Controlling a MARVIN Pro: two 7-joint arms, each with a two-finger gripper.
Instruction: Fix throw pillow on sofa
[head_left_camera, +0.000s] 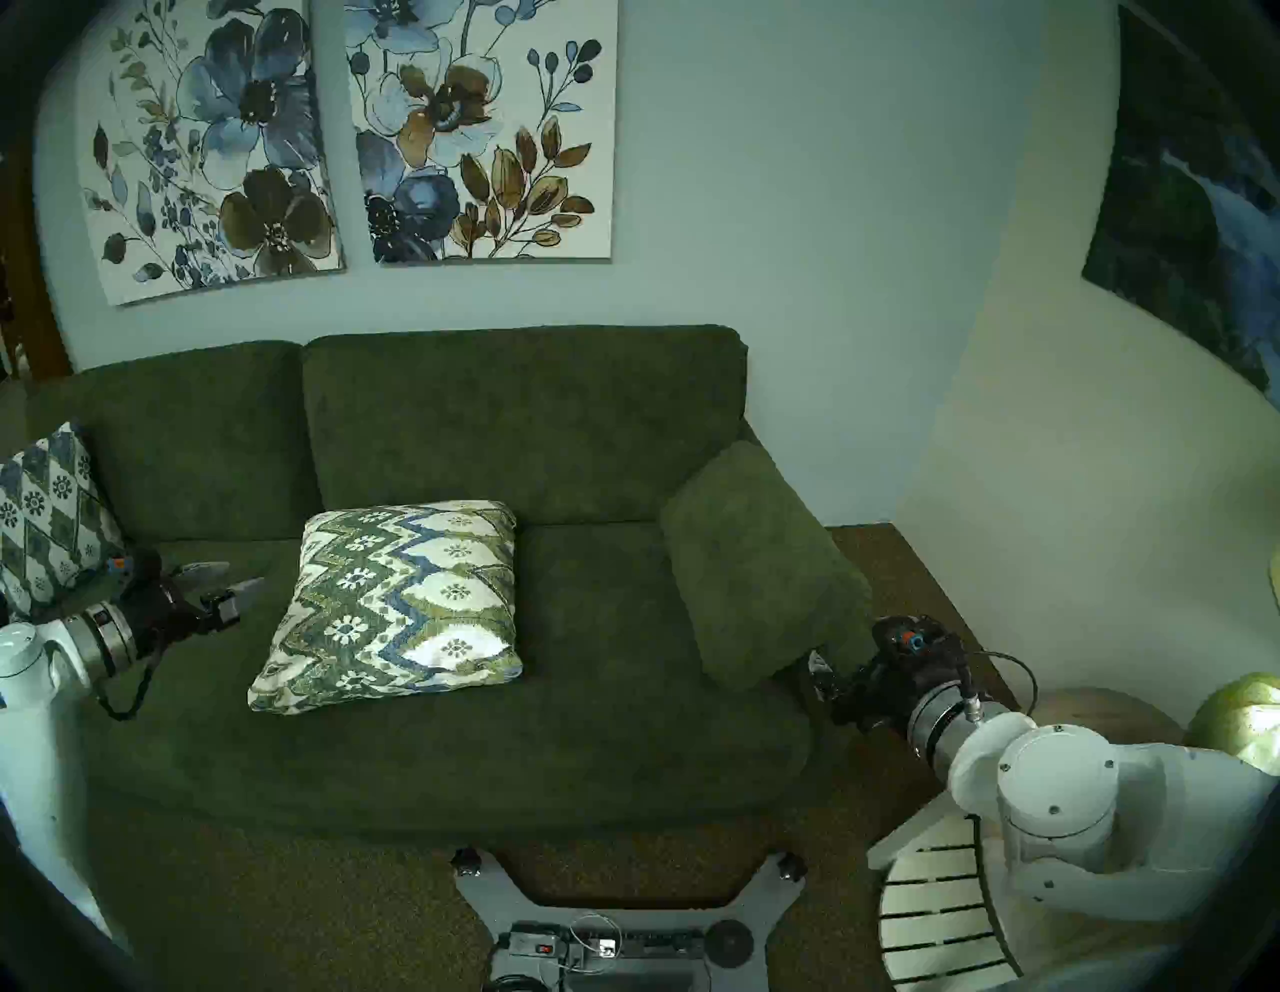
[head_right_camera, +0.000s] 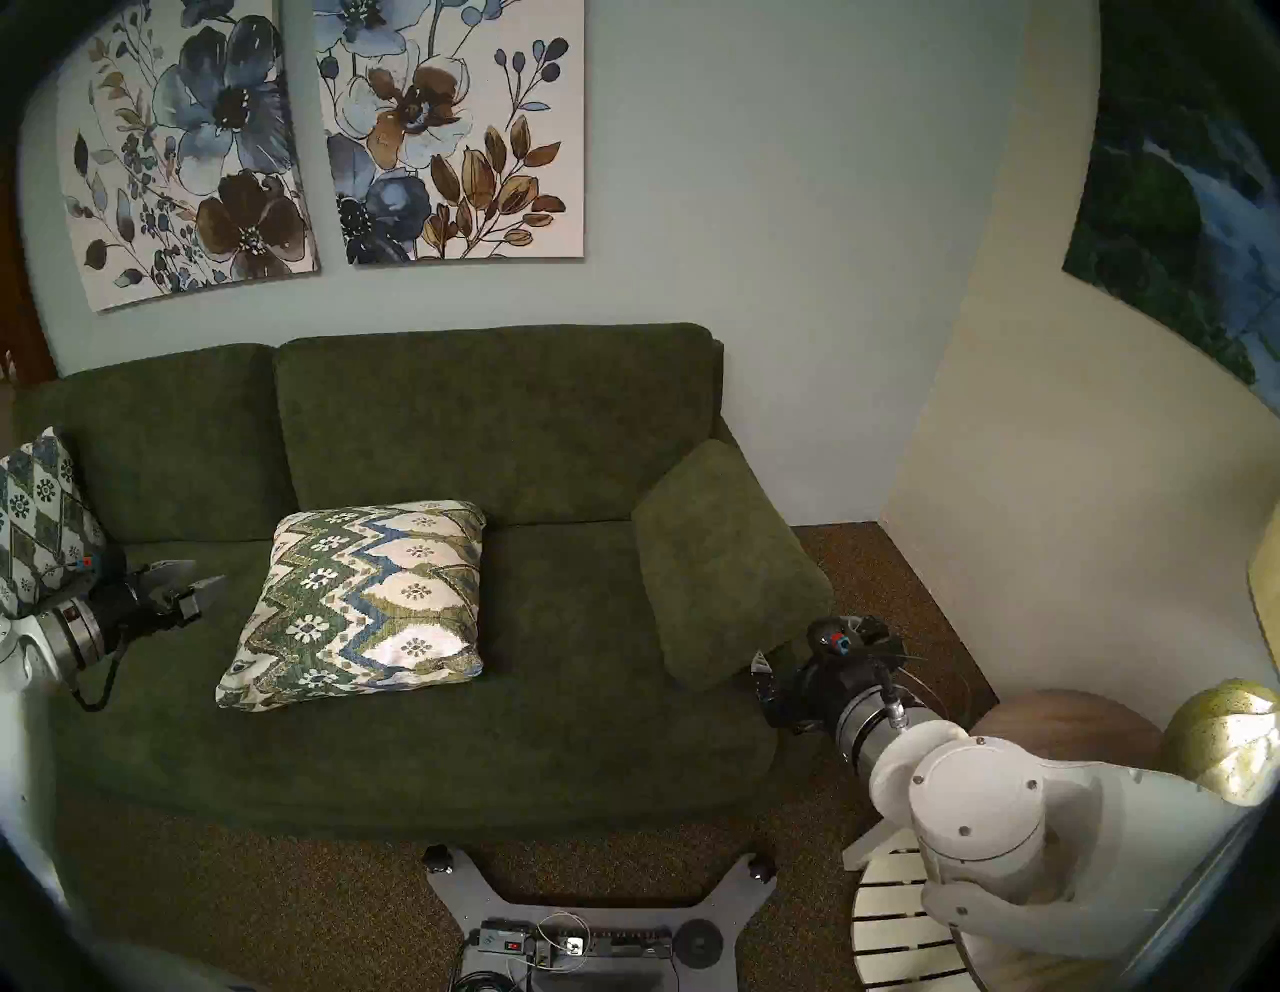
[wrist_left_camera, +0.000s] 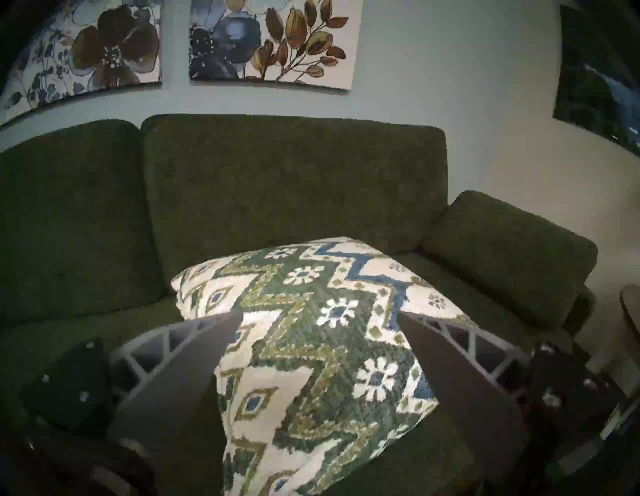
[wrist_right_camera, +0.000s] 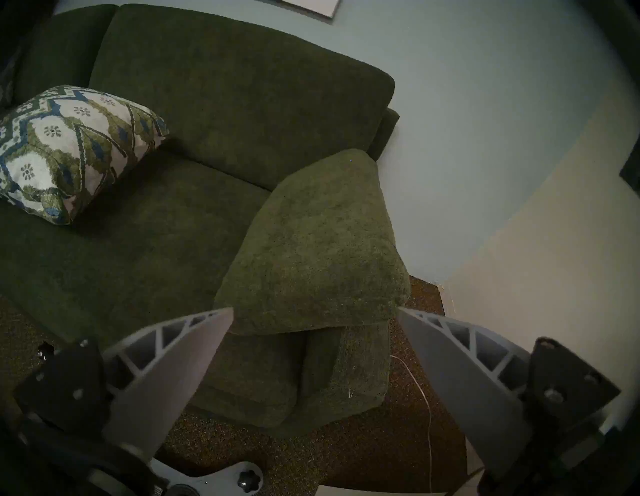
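Observation:
The throw pillow, cream with green and blue zigzags, lies flat in the middle of the seat of the dark green sofa. One corner touches the back cushions. My left gripper is open and empty just left of the pillow, low over the seat. In the left wrist view the pillow fills the space in front of the open left gripper. My right gripper is open and empty at the sofa's right front corner. The pillow lies far to its left.
A plain green cushion leans on the right armrest just above my right gripper. A blue-and-white diamond pillow stands at the sofa's left end behind my left arm. A round wooden side table and a white slatted stand are at the right.

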